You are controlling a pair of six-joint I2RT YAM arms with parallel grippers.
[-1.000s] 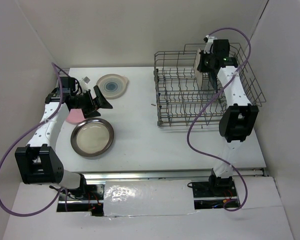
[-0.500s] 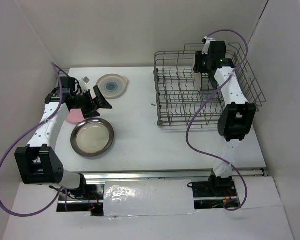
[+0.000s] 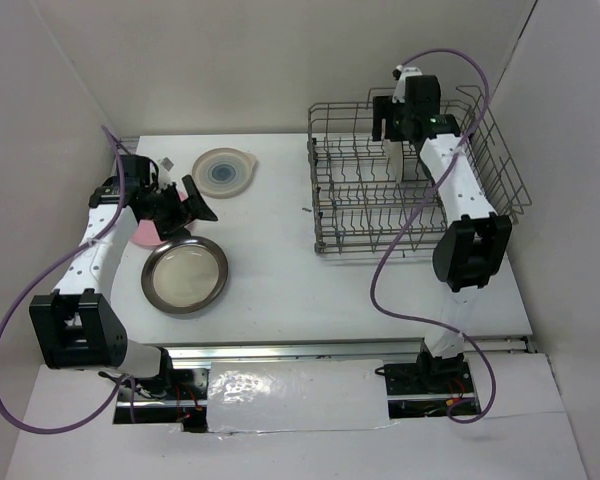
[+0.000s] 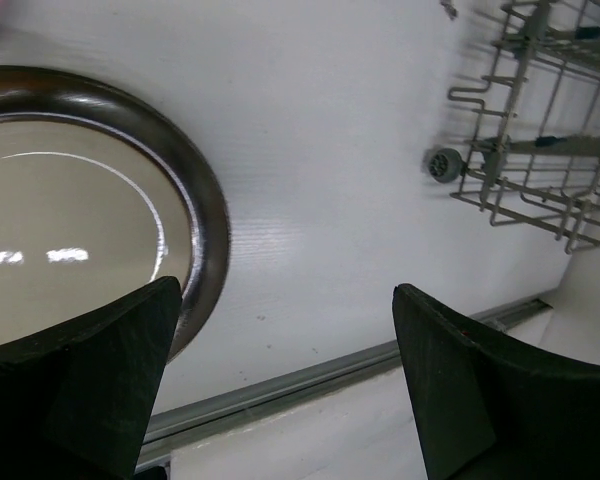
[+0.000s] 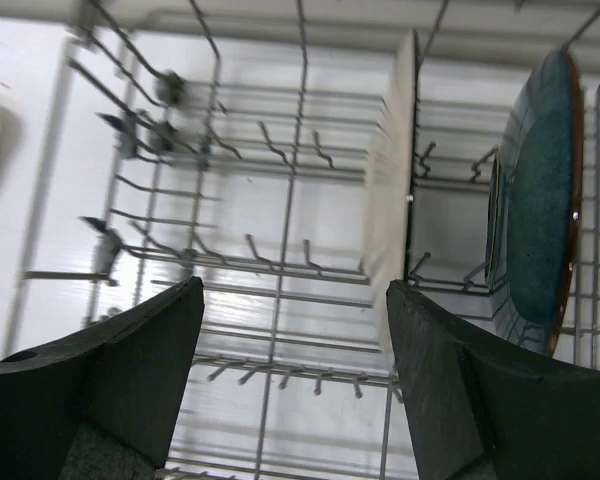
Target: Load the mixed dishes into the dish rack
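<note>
The dish rack point(image 3: 350, 200) stands at the right of the table. In it a pale plate point(image 5: 392, 190) stands on edge between the tines, with a dark teal speckled plate point(image 5: 540, 200) upright to its right. My right gripper point(image 5: 295, 380) hangs open above the rack's back part point(image 3: 385, 125), holding nothing, the pale plate just beside its right finger. On the table lie a cream plate with a blue centre point(image 3: 223, 171), a brown-rimmed cream plate point(image 3: 185, 275) and a pink plate point(image 3: 145, 232) partly under my left arm. My left gripper point(image 3: 202, 200) is open and empty above the brown-rimmed plate's point(image 4: 70, 200) far edge.
The rack's tall wire sides point(image 3: 500, 170) ring the right gripper. A small dark speck point(image 3: 307, 210) lies on the table left of the rack. Side walls close in the table on both sides. A metal rail point(image 4: 310, 375) runs along the near edge.
My right gripper has opened and let go of the pale plate, which now stands in the rack, and has drawn up and back. The left gripper dipped slightly.
</note>
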